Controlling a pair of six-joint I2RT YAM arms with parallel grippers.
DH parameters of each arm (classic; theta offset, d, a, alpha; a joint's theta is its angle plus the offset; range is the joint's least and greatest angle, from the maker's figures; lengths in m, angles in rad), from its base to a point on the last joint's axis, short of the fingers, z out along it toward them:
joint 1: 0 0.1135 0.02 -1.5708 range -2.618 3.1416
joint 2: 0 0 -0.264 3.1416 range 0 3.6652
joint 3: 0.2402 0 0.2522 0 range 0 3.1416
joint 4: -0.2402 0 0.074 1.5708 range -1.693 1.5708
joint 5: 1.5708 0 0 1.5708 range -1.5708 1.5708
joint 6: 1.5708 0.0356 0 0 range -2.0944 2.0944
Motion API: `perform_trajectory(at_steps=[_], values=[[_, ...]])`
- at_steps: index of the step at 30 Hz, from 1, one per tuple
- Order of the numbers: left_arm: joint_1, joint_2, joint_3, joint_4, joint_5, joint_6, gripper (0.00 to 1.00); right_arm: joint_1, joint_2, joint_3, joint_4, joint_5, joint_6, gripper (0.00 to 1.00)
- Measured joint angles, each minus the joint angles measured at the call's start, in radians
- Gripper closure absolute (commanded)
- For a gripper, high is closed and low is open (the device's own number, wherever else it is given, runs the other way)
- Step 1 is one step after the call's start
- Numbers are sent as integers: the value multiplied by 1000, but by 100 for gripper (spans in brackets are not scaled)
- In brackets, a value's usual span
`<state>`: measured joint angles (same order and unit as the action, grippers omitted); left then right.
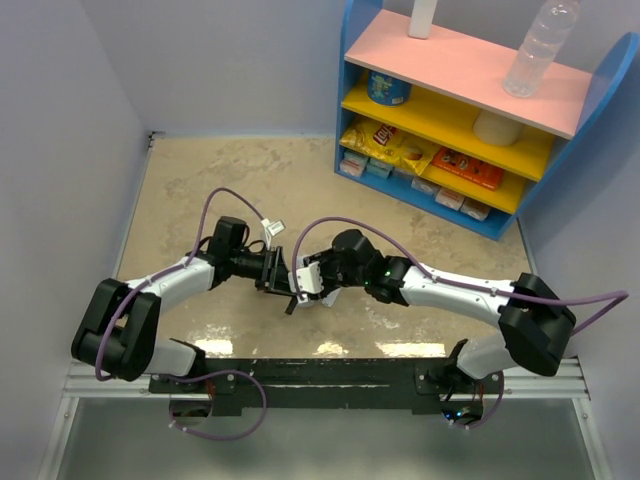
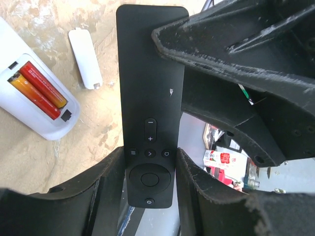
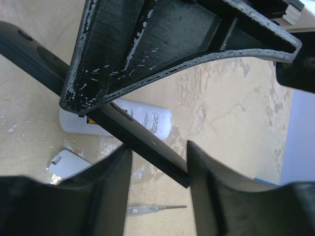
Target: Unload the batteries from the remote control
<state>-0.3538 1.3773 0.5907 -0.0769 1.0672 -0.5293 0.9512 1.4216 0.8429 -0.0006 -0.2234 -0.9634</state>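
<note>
Beige speckled bench [image 1: 200, 180]. Left gripper [image 2: 150, 157] jaws clamped on the button end of the slim black remote [image 2: 150, 73]. Right gripper [image 3: 158, 160] jaws straddle its other end; can't tell if they pinch. Two orange-red cylinder batteries [image 2: 39, 91] sit in the open bay of the white remote [image 2: 34, 125] on the bench, with the white cover plate [image 2: 86, 59] beside it.

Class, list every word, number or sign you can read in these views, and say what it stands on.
"-" and "+": one button on the black remote.
Power sign: the same remote's lowest button.
Batteries in the white remote: no readable print.
Snack packets on the shelf: too small to read.
</note>
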Motion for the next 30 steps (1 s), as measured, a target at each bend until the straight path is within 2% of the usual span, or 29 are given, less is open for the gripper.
perform_trajectory(at_steps=[2,10,22,30], values=[[0,0,0,-4,-7,1,100,2,3,0,-17,13,-13,69],[-2,0,0,-14,-66,17,100,2,34,0,-51,45,-37,73],[-5,1,3,-9,-93,25,100,-8,49,-9,-13,58,-33,61],[-10,8,7,-29,-82,29,100,-36,50,-10,-5,121,-25,59]])
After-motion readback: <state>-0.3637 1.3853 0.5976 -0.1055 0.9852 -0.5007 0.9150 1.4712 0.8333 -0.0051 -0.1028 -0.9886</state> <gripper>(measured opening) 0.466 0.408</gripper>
